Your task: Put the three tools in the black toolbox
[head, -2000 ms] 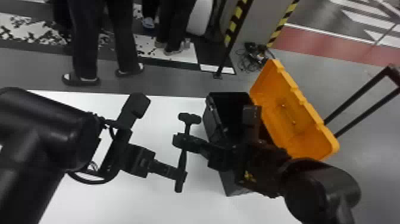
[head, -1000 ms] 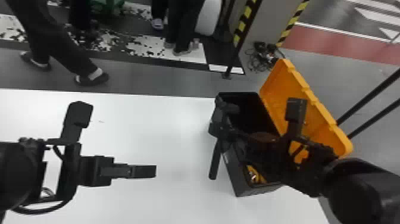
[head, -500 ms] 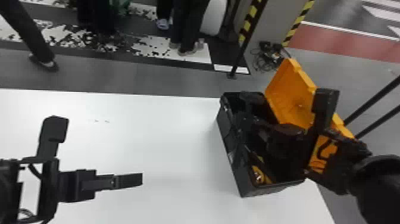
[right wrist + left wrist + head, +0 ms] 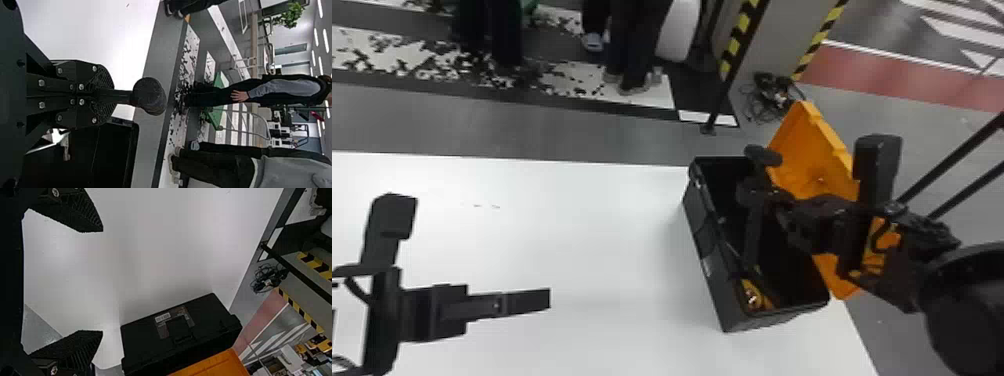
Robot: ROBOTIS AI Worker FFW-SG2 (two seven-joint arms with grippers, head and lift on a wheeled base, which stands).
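Note:
My left gripper [image 4: 532,300] is over the white table's left part, away from the toolbox; its two fingers stand wide apart in the left wrist view, gripper [image 4: 102,282] holding nothing. My right gripper [image 4: 754,195] is above the open black toolbox [image 4: 712,260]. It is shut on a black mallet [image 4: 763,155], whose head sticks out beyond the fingers and whose handle hangs down over the box. The right wrist view has the gripper [image 4: 111,95] clamped on the mallet [image 4: 149,96]. A yellow-and-black tool [image 4: 754,295] lies inside the box's near end.
The orange lid [image 4: 807,155] stands open on the box's right side, close to the right arm. The white table [image 4: 572,225] extends to the left of the box. A striped post [image 4: 739,50] and cables [image 4: 769,95] are on the floor behind.
The right gripper took over the mallet, held between both grippers at first, and carried it right over the toolbox. My left gripper moved away left.

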